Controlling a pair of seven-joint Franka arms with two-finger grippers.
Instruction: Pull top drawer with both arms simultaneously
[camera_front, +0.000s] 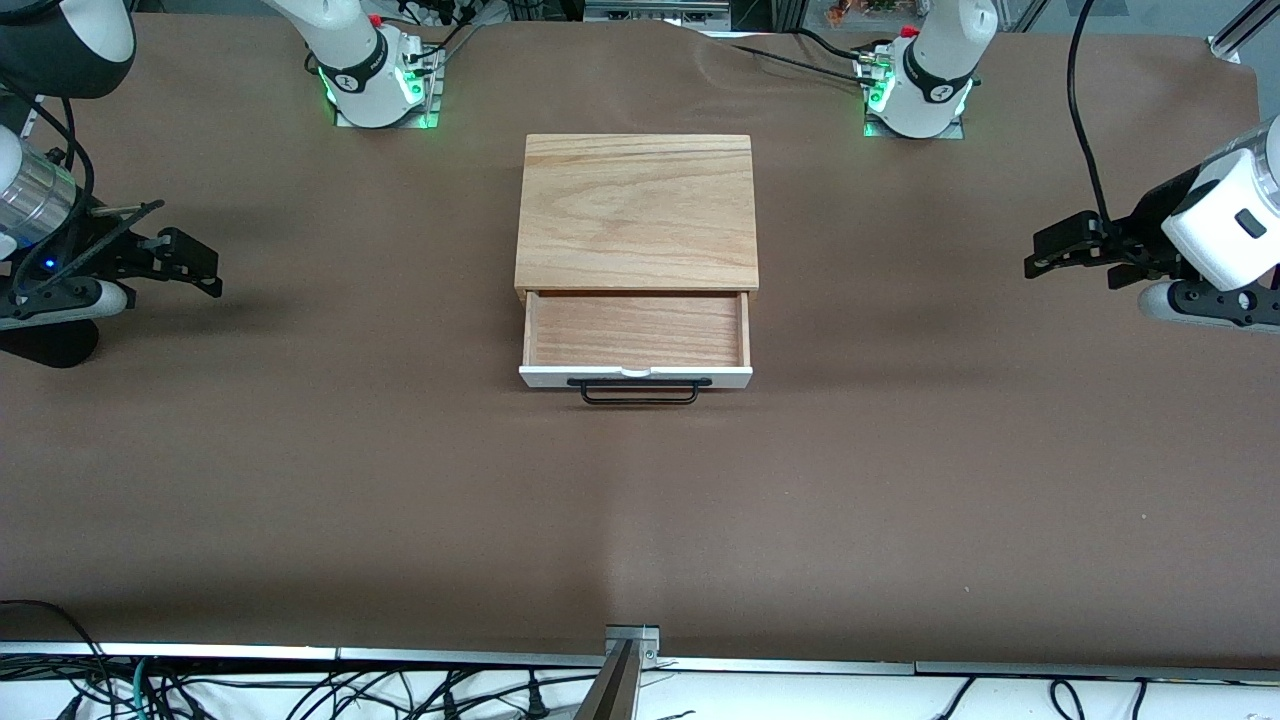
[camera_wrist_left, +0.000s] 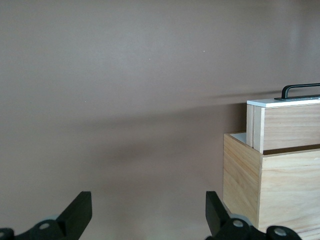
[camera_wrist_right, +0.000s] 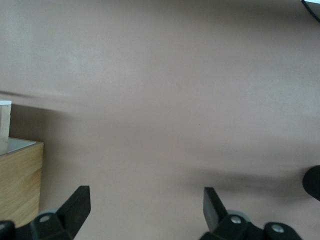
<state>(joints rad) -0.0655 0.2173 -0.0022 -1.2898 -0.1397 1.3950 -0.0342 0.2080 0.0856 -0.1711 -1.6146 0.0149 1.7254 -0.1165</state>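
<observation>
Both sets of jaws stood spread, holding nothing. The left gripper (camera_front: 1040, 262) hung over the table (camera_front: 300, 450) at its arm's end, the right gripper (camera_front: 205, 275) likewise. Between them, well apart from both, the top drawer (camera_front: 636, 335) stood pulled out of the cabinet (camera_front: 636, 210).

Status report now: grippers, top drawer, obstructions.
Left gripper and right gripper open, empty, over bare table at their own ends. Top drawer pulled out, handle free. Nothing in the way.
</observation>
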